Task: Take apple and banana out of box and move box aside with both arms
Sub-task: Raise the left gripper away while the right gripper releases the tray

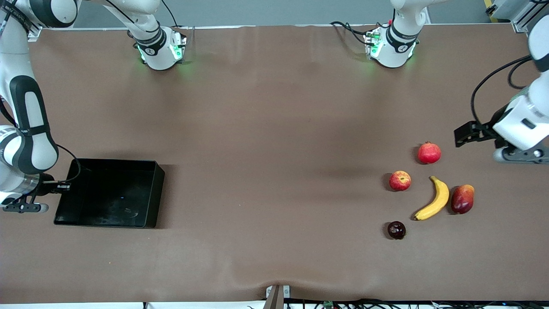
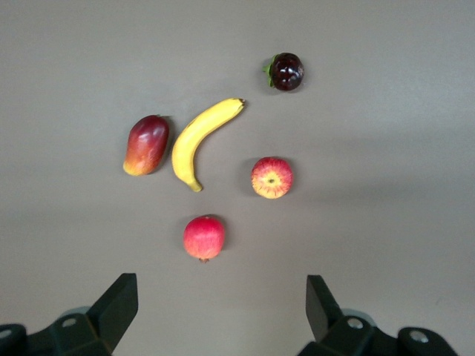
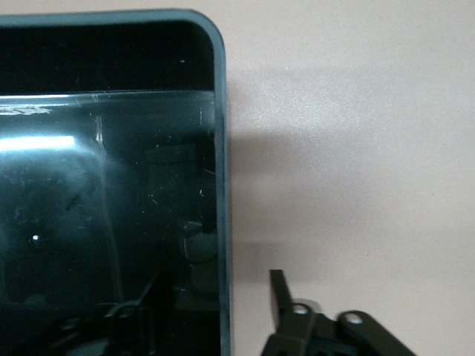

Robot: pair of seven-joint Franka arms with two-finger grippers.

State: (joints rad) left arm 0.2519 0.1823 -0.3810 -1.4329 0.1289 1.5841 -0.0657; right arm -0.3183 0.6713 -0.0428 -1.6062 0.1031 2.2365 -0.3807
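The empty shallow glossy black plastic box [image 1: 109,193] sits at the right arm's end of the brown bench [image 1: 266,128]. The right claw [image 3: 215,311] straddles its wall, jaws parted and holding nothing; lifting could snag the rim. At the left arm's end, the small red-yellow apple [image 1: 399,180] and curved yellow banana [image 1: 434,199] lie out. The left claw [image 1: 469,133] hangs wide open and empty above the bench.

glossy black plastic box [image 1: 150,193], matt brown table [image 1: 266,150]
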